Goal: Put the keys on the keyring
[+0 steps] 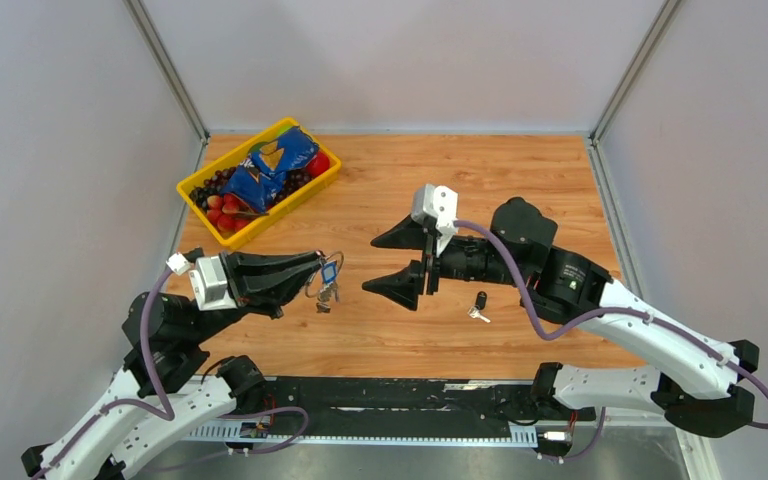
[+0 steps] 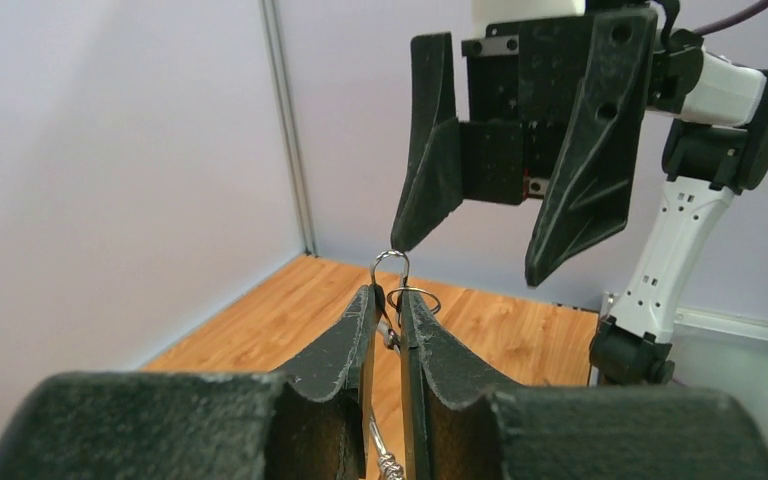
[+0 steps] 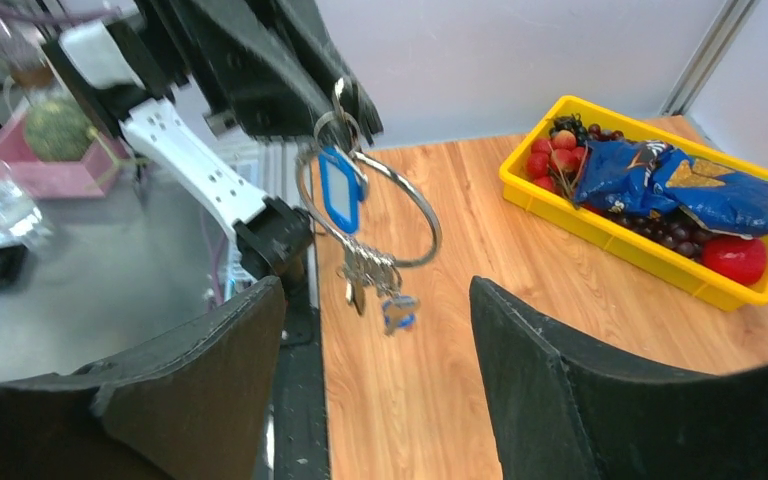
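In the overhead view the left gripper (image 1: 312,270) sits left of centre, its fingers pressed together on the keyring (image 3: 437,222); they pinch the thin wire so that the ring hangs off the fingertips above the wooden table (image 1: 560,180); in the left wrist view small wire loops poke up between the closed fingers at mid-frame. A blue tag (image 3: 340,190) and a cluster of small keys (image 3: 370,278) dangle from the ring, centre-left in the right wrist view. The right gripper (image 1: 388,262) is just right of the ring in the overhead view and faces it; its fingers are spread wide and hold nothing; the ring and the right fingers are apart. A black-headed key (image 1: 478,303) lies loose on the table, lower right of centre, beside the right arm's wrist; it is not on the ring. A yellow basket (image 1: 300,200) stands in the upper left of the overhead view; a blue snack bag (image 1: 275,165), dark grapes and red fruit lie inside it.
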You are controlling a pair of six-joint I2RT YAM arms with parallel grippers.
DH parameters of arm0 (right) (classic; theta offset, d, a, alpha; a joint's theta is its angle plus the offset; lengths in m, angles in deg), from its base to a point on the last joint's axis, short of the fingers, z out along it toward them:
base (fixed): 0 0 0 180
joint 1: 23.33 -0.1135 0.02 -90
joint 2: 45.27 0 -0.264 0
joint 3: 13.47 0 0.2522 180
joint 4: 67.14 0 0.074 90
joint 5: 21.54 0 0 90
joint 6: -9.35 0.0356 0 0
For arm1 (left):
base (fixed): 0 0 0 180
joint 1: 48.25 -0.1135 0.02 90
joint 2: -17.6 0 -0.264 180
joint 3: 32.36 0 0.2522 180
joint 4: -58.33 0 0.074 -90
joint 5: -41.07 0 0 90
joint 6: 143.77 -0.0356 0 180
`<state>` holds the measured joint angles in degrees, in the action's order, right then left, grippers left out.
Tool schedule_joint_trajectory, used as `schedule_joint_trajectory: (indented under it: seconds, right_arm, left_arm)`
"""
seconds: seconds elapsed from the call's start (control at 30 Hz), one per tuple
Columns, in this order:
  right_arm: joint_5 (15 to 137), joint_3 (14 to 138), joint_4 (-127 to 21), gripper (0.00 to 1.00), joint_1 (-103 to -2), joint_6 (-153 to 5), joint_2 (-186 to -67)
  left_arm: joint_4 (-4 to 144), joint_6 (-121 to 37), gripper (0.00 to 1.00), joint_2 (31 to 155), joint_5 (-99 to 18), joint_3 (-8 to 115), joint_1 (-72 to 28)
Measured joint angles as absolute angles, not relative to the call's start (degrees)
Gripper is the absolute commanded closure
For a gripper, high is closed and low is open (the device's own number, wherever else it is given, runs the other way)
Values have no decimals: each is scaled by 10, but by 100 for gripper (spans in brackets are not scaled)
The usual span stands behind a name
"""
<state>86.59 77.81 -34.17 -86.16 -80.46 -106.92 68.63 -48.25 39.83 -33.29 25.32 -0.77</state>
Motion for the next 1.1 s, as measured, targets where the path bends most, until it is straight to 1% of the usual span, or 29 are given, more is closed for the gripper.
schedule_joint_trajectory:
  seconds: [0.2,0.37,0.67,0.83,0.93,0.97,1.0,1.07,1.1]
  right_arm:
    - [882,739,-336,29,-862,-899,-1073]
    - [895,733,-333,29,-862,-959,-1083]
    - [941,733,-352,30,-862,-997,-1100]
    - [968,734,-359,33,-862,-998,-1126]
    - [983,734,-369,42,-862,-997,-1132]
    - [987,735,-372,47,-862,-996,-1133]
    - [991,735,-376,55,-862,-994,-1133]
    - [996,736,-382,75,-862,-993,-1133]
    - [999,737,-384,90,-862,-990,-1133]
  left_arm:
    - [690,-473,80,397,-312,262,-8]
    - [697,-460,80,398,-291,267,-8]
    - [698,-447,80,404,-252,275,-8]
    - [697,-445,79,413,-237,278,-8]
    - [697,-444,79,415,-233,278,-8]
    - [697,-444,79,415,-232,278,-8]
    - [697,-444,79,416,-230,278,-8]
    - [697,-445,79,418,-228,278,-8]
    - [697,-445,78,418,-228,278,-8]
